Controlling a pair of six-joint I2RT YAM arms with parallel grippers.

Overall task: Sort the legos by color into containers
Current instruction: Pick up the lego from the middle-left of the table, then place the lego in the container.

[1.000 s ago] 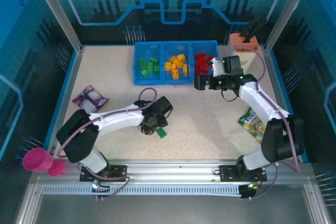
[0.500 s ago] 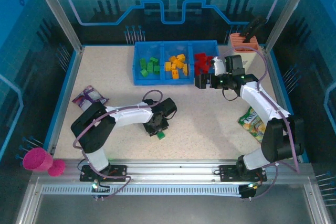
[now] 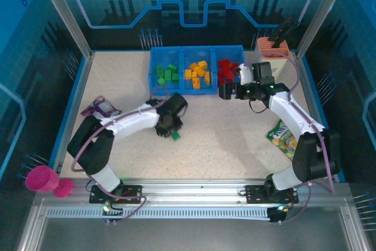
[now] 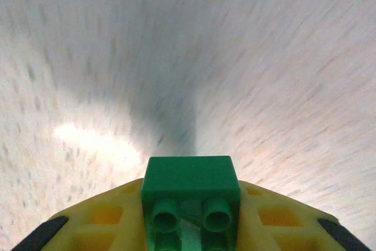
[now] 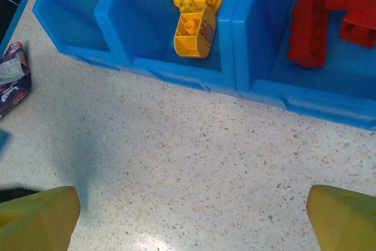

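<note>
A green lego (image 4: pixel 190 195) (image 3: pixel 175 136) sits pinched between the yellow fingers (image 4: pixel 100 216) of my left gripper (image 3: pixel 171 130), which is shut on it above the table's middle left. The blue containers (image 3: pixel 154 77) (image 5: pixel 235 80) stand at the back: green legos (image 3: pixel 167 74) in the left compartment, yellow legos (image 3: pixel 197 74) (image 5: pixel 197 30) in the middle one, red legos (image 3: pixel 226 70) (image 5: pixel 329 10) in the right one. My right gripper (image 3: pixel 225 92) (image 5: pixel 191 216) hovers open just in front of the red compartment, with bare table between its yellow fingertips (image 5: pixel 38 218).
A purple crinkled packet (image 3: pixel 100 109) (image 5: pixel 12 80) lies at the left of the table. A peach holder with black handles (image 3: pixel 273 46) stands at the back right corner. A green-and-yellow snack bag (image 3: pixel 283 136) lies at the right edge. A pink cup (image 3: pixel 42 178) sits off the front left.
My left gripper closed on the green lego, lifted it off the table and swung it back and left towards the containers. The right arm stayed almost still.
</note>
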